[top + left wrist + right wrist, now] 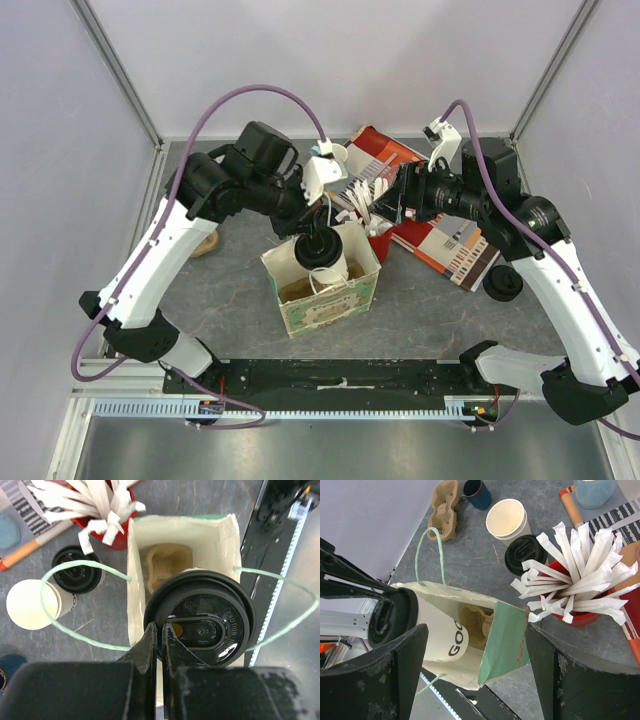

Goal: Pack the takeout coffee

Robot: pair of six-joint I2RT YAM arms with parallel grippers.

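A takeout coffee cup (200, 625), cream paper with dark lettering and a black lid, hangs in the mouth of a paper bag (300, 312). The bag stands midway across the bench (230, 300), nearer its near edge than its far edge. The cup's base is below the bag's rim, its lid is above it, and the cup leans. The left gripper (161, 642) is pinched closed on one side of the lid's rim. A cardboard carrier (167, 565) lies at the bottom of the bag.

The step in hand appears to be lowering the cup into the bag. To do it well, the arm would likely straighten the cup and aim its base at a carrier pocket. It would then descend slowly, clear of the bag's walls and string handles (75, 632), and release only once the base rests. A hold on the lid's edge alone could pull the lid off.

The left arm reaches in from the near left corner and bends over the bag, gripper pointing down. The right arm reaches in from the right. The right gripper (475, 645) is spread wide, both fingers near the bag's right end but clear of the bag.

Beyond the bag, toward the far edge, stand a second lidded cup (77, 575), a lidless cup (30, 605) and a red holder of wrapped straws (100, 505).
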